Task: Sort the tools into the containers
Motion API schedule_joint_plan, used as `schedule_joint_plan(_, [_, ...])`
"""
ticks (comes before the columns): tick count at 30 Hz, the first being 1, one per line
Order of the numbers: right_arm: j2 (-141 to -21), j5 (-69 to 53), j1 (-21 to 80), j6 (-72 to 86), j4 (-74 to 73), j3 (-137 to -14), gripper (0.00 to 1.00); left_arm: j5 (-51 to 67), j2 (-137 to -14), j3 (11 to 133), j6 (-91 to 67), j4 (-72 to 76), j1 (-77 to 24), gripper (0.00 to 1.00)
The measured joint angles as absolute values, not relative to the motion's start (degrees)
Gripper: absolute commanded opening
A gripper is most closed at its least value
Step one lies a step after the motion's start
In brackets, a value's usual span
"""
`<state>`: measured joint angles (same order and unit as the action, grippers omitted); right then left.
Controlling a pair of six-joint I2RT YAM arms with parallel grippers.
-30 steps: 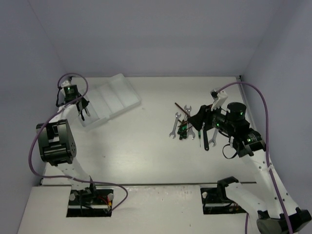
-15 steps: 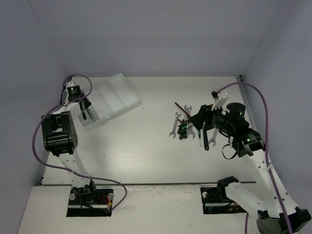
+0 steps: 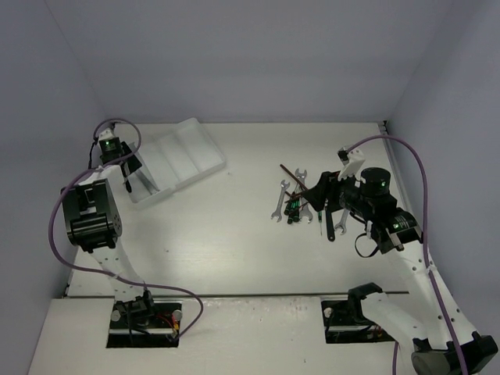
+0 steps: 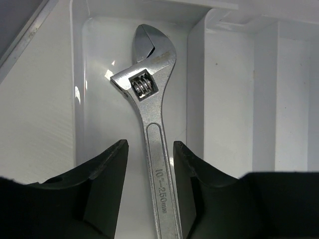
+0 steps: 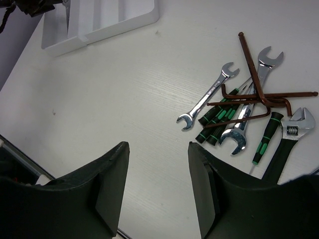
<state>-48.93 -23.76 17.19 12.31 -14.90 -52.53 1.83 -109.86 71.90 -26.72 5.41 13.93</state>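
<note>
A silver adjustable wrench (image 4: pixel 152 99) lies lengthwise in the outermost compartment of the white tray (image 4: pixel 195 99). My left gripper (image 4: pixel 149 144) straddles its handle, open, with a gap on each side. In the top view that gripper (image 3: pixel 127 173) hangs over the tray's (image 3: pixel 187 148) left end. The other tools lie in a pile (image 3: pixel 301 203) at the right: three open-end wrenches (image 5: pixel 208 95), brown hex keys (image 5: pixel 249 55), green-marked screwdrivers (image 5: pixel 219 117) and a black-handled adjustable wrench (image 5: pixel 286 142). My right gripper (image 5: pixel 158 147) hovers open beside the pile with nothing in it.
The tray's other compartments (image 4: pixel 229 99) show nothing in them in the left wrist view. Walls close the table in at the left, back and right. Bare tabletop (image 3: pixel 226 219) lies between tray and pile.
My left gripper has opened and come down over the silver adjustable wrench, which rests in the tray. The right arm has barely moved.
</note>
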Motion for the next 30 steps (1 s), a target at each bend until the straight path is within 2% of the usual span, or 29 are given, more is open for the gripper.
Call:
schedule_joint_plan(3, [-48.73,-20.68,17.19,12.86,-15.21,-52.53,0.49,2.85,-107.58,71.92,-27.17,4.01,13.92,0.56])
schedule_joint_plan(7, [-50.15,-10.71,17.15,14.49,-17.03,-52.53,0.46,3.37,-100.72,73.81,-27.24,-2.89,13.14,0.64])
schedule_joint_plan(10, [-55.11,-2.84,16.11,17.06,-18.86,-52.51,0.43,2.87,-94.13,77.12,-26.35,-11.25,10.82,0.73])
schedule_joint_plan(12, [-60.06,0.15,14.31,19.25,-19.22,-52.50,0.42,2.75,-88.37,78.07,-25.83,-16.20,7.50,0.74])
schedule_joint_plan(14, [-65.98,1.99,12.71,21.19,-19.60,-52.42,0.42,2.94,-81.71,78.04,-25.45,-20.41,2.32,0.84])
schedule_joint_plan(22, [-83.42,5.70,10.42,23.98,-20.00,-53.47,0.48,2.73,-62.72,67.73,-25.82,-31.66,-21.09,0.85])
schedule_joint_plan(30, [-92.52,6.71,8.64,23.91,-15.99,-53.41,0.45,2.11,-54.25,59.52,-27.72,-40.45,-25.45,0.85])
